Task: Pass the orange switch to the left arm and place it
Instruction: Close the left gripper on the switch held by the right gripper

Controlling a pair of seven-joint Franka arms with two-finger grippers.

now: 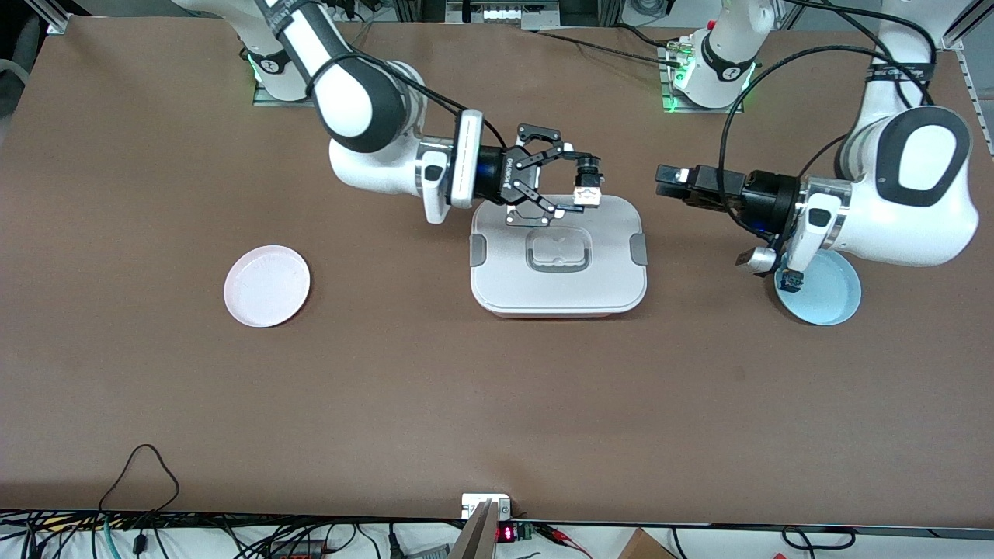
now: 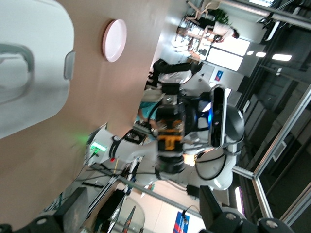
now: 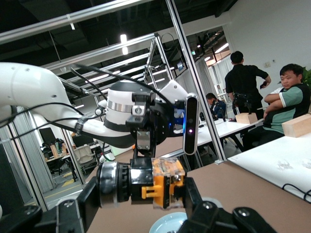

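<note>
Right gripper (image 1: 584,180) hangs over the white box (image 1: 557,256), its jaws clenched on the orange switch (image 1: 588,186). Left gripper (image 1: 666,180) hangs level over bare table beside the box, jaws spread wide and empty, pointing toward the switch, with a clear gap between them.
</note>
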